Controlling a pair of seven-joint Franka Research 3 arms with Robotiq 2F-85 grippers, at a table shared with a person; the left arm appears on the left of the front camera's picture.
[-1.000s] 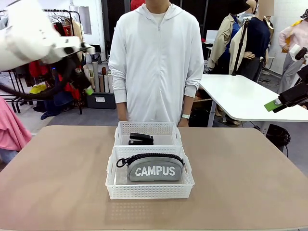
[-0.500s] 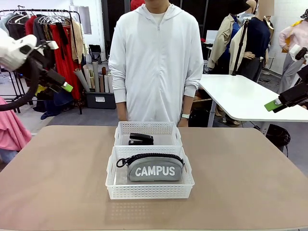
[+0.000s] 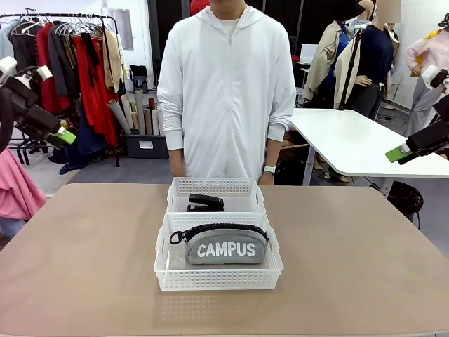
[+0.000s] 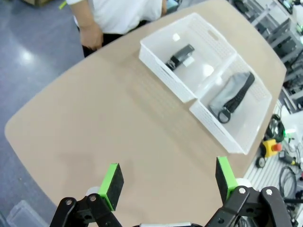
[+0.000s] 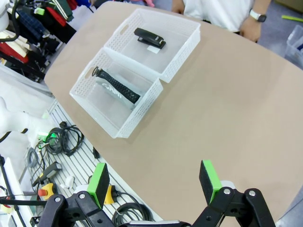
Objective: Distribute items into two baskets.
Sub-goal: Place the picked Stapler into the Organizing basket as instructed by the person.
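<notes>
Two white lattice baskets stand end to end at the table's middle. The near basket (image 3: 217, 279) holds the grey "CAMPUS" pouch (image 3: 226, 247). In the far basket (image 3: 217, 186) lies the black stapler (image 3: 205, 203). My left gripper (image 3: 59, 133) hangs open, high off the table's left side. Its wrist view has open green pads (image 4: 112, 182), with the stapler (image 4: 180, 54) and pouch (image 4: 232, 94) far below. At the right edge, high up, my right gripper (image 3: 400, 153) is open too. From its wrist view the gripper (image 5: 154, 180) looks down on the stapler (image 5: 149, 38) and pouch (image 5: 116, 90).
A person in a white hoodie (image 3: 228, 91) stands at the far side behind the baskets, hands down. The brown table (image 3: 84, 267) has bare room on both sides of the baskets. A white table (image 3: 351, 144) stands at back right, a clothes rack (image 3: 77, 70) at back left.
My left arm has drawn back leftward toward the picture's edge. The right gripper, the baskets and their contents have not moved.
</notes>
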